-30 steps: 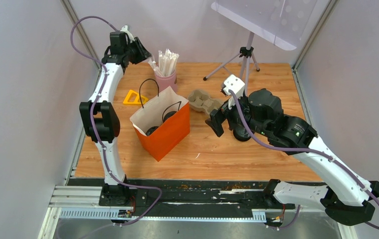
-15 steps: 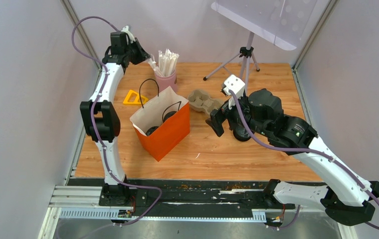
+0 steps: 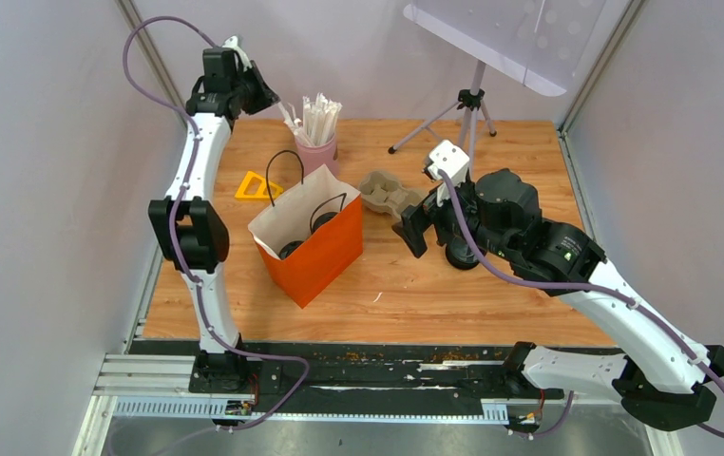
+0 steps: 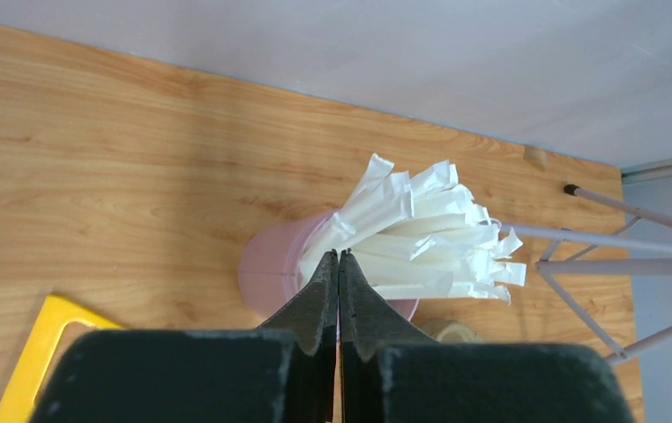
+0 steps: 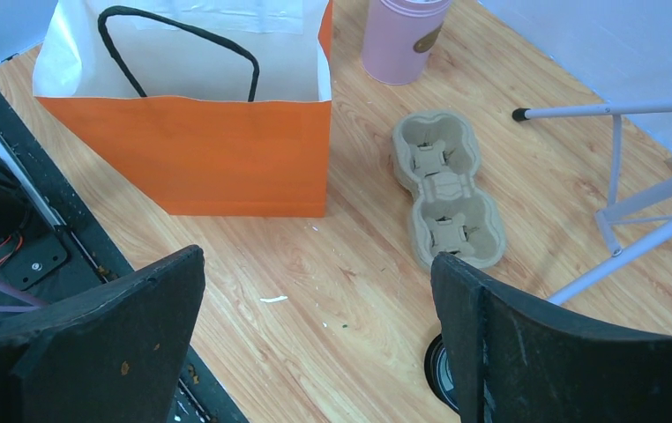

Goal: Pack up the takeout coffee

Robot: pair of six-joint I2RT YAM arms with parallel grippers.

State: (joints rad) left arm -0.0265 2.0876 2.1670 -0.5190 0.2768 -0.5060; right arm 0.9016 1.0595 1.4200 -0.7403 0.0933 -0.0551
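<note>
Left end effector (image 4: 339,257) closed, right end effector (image 5: 317,264) spread.

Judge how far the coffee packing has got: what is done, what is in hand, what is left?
Done: two black-lidded cups sit inside the orange bag. In hand: the left gripper is shut at the white sticks in the pink cup; whether it pinches one is unclear. Left: perhaps adding a stick; the right gripper is open, and the cardboard carrier lies empty.

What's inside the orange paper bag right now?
Two black round lids show inside the orange paper bag, side by side. Whatever sits beneath them, cup bodies and colours included, is hidden by the bag's white inner walls; the right wrist view sees no lids or cups in it.
</note>
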